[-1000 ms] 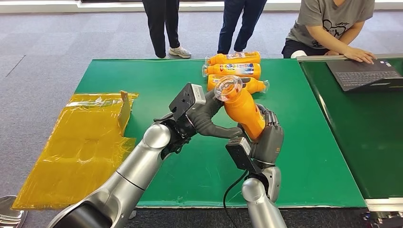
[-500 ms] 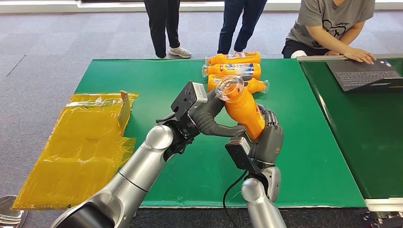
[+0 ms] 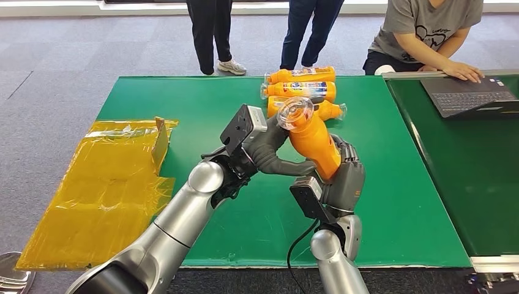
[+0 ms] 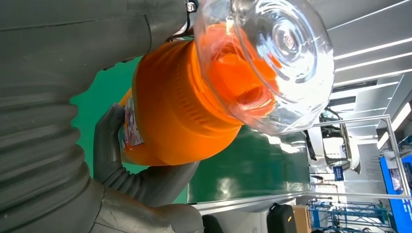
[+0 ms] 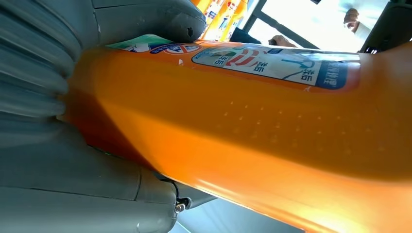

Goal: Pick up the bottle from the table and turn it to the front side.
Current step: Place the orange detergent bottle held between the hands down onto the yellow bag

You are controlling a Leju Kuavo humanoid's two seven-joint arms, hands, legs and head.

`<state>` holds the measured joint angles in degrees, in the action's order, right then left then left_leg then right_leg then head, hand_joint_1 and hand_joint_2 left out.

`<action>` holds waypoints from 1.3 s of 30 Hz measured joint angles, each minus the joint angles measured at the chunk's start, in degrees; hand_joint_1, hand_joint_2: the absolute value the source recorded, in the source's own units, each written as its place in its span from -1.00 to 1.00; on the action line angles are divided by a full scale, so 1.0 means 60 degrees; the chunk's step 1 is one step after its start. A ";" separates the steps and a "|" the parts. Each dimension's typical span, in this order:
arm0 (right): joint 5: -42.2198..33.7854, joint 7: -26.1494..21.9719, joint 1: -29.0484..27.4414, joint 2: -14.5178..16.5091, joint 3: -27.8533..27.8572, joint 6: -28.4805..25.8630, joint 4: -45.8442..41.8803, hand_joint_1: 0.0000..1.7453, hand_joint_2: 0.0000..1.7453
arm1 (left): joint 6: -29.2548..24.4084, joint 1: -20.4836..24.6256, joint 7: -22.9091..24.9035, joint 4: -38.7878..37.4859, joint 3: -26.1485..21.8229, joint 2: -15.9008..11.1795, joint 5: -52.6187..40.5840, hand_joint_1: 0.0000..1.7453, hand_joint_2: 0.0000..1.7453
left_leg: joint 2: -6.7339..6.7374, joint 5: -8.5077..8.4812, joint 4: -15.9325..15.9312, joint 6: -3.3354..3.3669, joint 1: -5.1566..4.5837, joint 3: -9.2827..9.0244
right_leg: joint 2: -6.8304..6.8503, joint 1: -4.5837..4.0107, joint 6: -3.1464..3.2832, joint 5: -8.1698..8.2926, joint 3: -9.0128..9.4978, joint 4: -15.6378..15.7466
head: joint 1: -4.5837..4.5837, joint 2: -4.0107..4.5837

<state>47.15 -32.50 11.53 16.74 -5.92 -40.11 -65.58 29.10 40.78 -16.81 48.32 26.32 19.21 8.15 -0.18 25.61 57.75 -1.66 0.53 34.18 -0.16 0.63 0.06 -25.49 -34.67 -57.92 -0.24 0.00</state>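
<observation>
An orange bottle (image 3: 313,142) with a clear cap (image 3: 295,113) is held upright above the green table (image 3: 177,107), its cap tipped toward me. My right hand (image 3: 346,173) grips its lower body from behind. My left hand (image 3: 269,153) is open around the bottle, fingers behind the neck and thumb by the lower body. The left wrist view has the cap (image 4: 272,63) and orange shoulder (image 4: 175,111) close up, with the left hand's fingers (image 4: 141,179) open beside them. In the right wrist view the printed label (image 5: 277,63) lies along the bottle (image 5: 243,141), and my right hand (image 5: 43,102) clasps it.
Three more orange bottles (image 3: 303,90) lie on their sides at the table's far middle. A cardboard box covered in yellow tape hangs off the left edge. A seated person works at a laptop (image 3: 465,95) on the table to the right. Two people stand beyond the far edge.
My left hand has shifted slightly up and to the right, still open around the bottle. The bottle has stayed at the same height. Almost nothing moved in the last half second.
</observation>
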 joint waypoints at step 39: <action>0.0011 -0.0016 0.0020 0.0000 -0.0004 0.0001 0.0235 1.00 1.00 | -0.1169 -0.0220 0.0229 0.0384 0.0000 0.0084 0.0131 1.00 1.00 | -0.0003 0.0000 0.0000 0.0000 0.0000 0.0002 | 0.0002 0.0000 0.0000 0.0000 0.0001 0.0000 | 0.0000 0.0000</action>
<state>47.21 -32.59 11.65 16.74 -5.95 -40.10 -64.17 22.09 39.47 -15.43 50.63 26.32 19.71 8.94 -0.19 25.61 57.75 -1.65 0.53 34.19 -0.15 0.63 0.06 -25.49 -34.67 -57.92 -0.24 0.00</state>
